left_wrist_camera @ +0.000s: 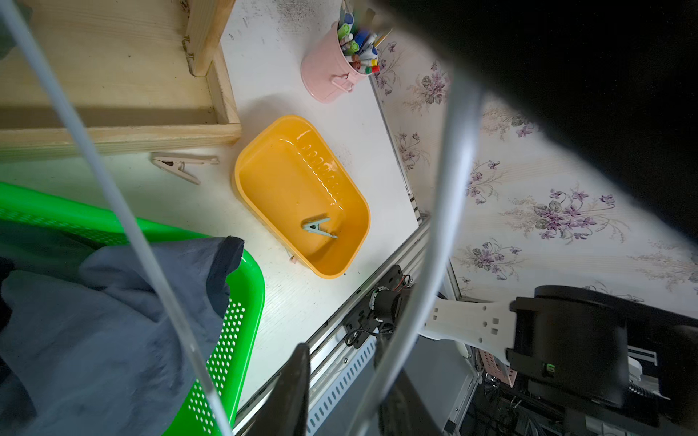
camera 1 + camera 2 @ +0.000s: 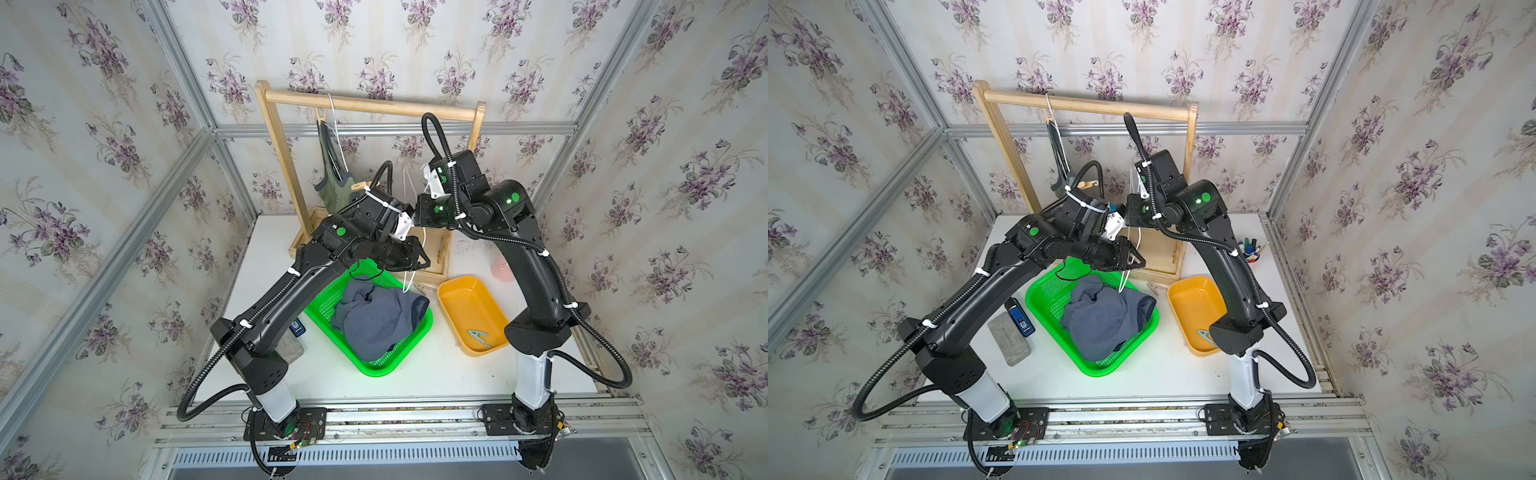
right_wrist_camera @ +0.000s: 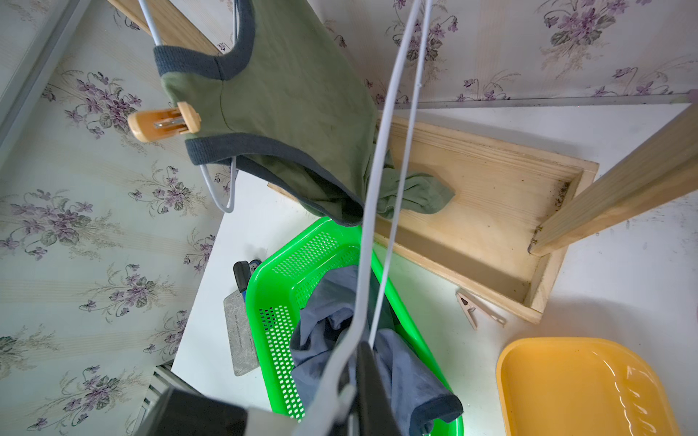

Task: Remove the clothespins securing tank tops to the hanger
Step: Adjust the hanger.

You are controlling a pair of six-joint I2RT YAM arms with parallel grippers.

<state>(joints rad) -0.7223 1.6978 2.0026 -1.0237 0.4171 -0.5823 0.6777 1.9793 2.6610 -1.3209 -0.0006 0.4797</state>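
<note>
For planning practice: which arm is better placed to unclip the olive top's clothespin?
Left, probably: the olive top and its clothespin hang on its side; the right end effector grips the empty hanger.

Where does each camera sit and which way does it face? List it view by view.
Top views: high in front, looking down at table, rack, left arm, right arm.
Left wrist: on left arm, facing down at tray; left fingers and right arm show.
Right wrist: on right arm, facing olive top and basket; right fingers show.
Shared: both wrist views see tray, basket, hanger, loose pin.
</note>
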